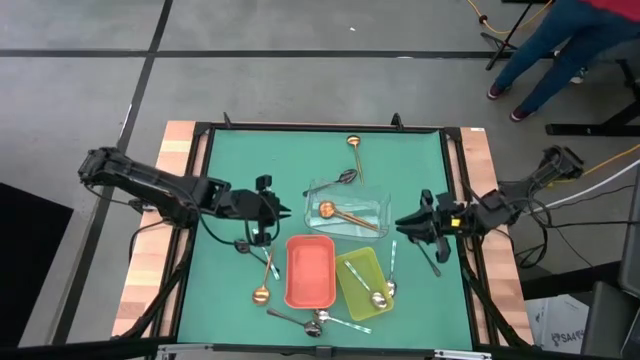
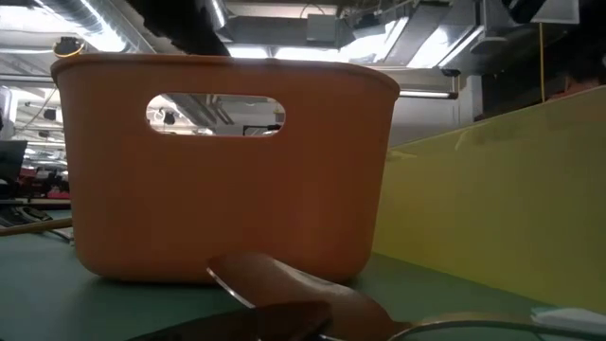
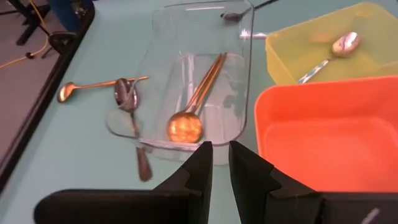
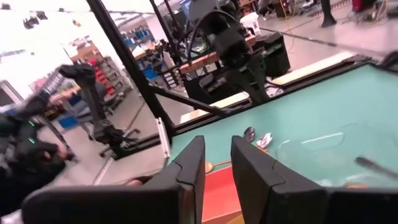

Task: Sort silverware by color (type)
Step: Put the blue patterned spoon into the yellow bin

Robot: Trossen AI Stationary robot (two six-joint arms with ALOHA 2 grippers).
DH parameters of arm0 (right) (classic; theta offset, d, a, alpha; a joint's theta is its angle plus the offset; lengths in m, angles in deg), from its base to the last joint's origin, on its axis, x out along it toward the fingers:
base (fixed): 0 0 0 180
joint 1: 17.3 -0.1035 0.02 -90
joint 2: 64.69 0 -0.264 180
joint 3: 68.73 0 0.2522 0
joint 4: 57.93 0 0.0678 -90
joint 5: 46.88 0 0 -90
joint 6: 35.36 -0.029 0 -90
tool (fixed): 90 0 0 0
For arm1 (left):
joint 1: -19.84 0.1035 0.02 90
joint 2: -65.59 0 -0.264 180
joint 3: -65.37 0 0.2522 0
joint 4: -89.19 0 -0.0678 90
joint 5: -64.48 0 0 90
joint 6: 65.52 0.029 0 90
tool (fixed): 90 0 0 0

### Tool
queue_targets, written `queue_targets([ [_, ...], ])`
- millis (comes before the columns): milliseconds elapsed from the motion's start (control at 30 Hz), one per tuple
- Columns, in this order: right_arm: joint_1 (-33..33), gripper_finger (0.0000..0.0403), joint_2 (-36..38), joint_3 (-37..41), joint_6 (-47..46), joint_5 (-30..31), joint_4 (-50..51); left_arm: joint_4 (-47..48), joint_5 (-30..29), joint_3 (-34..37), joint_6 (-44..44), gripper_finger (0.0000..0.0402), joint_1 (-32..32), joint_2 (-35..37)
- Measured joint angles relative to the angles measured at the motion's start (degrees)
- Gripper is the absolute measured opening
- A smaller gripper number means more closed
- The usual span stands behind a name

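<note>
In the high view my left gripper (image 1: 268, 215) hangs left of the clear tray (image 1: 372, 203), its fingers a narrow gap apart, holding nothing. My right gripper (image 1: 403, 228) hovers right of that tray, also narrowly open and empty. Copper-gold spoons (image 3: 185, 126) lie inside the clear tray. A silver spoon (image 3: 344, 43) rests in the yellow-green tray (image 1: 352, 266). The red tray (image 1: 310, 270) holds nothing. Loose pieces lie on the mat: a copper spoon (image 1: 354, 145) far, a dark spoon (image 3: 127, 94) at the clear tray's corner, a copper spoon (image 1: 262, 288) and several more (image 1: 312, 322) near.
The green mat is framed by a black rail and wooden side boards (image 1: 150, 250). A slim silver piece (image 1: 393, 262) and a dark one (image 1: 432, 262) lie below my right gripper. The low view is filled by the red tray's wall (image 2: 227, 180). A person (image 1: 560, 45) stands beyond the far right corner.
</note>
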Motion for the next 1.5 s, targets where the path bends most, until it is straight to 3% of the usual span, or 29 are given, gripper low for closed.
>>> queue_targets([
  [233, -4.7, 0.0069, 0.0, 0.0, -6.29, 4.02, 0.6, -10.88, 0.0, 6.76, -0.75, 0.0047, -0.38, 0.0],
  [400, -6.2, 0.0069, -0.24, 0.0, -12.56, 4.2, 4.1, -13.07, 0.08, 8.66, -2.28, 0.0047, -0.39, 0.0],
  [633, -6.16, 0.0069, -2.22, -0.46, -23.26, -4.64, 7.41, -13.19, 0.08, 8.76, -3.33, 0.0047, -0.37, 0.0],
  [767, -6.19, 0.0069, -5.01, -7.15, -28.66, -6.26, 19.66, -13.18, 0.07, 8.78, -3.31, 0.0047, -0.37, 0.0],
  [967, -6.16, 0.0069, -13.54, -23.53, -36.53, -6.22, 46.56, -13.21, 0.07, 8.78, -3.31, 0.0047, -0.37, 0.0],
  [1100, -6.16, 0.0069, -20.93, -32.78, -41.91, -6.19, 57.97, -13.26, 0.07, 8.78, -3.31, 0.0047, -0.37, 0.0],
  [1267, -6.16, 0.0069, -30.73, -39.38, -47.74, -7.54, 66.28, -13.26, 0.04, 8.8, -3.19, 0.0047, -0.37, 0.0],
  [1500, -6.16, 0.0069, -41.42, -40.02, -57.99, -11.43, 69.22, -13.28, -0.09, 8.78, -3.16, 0.0047, -0.37, -0.02],
])
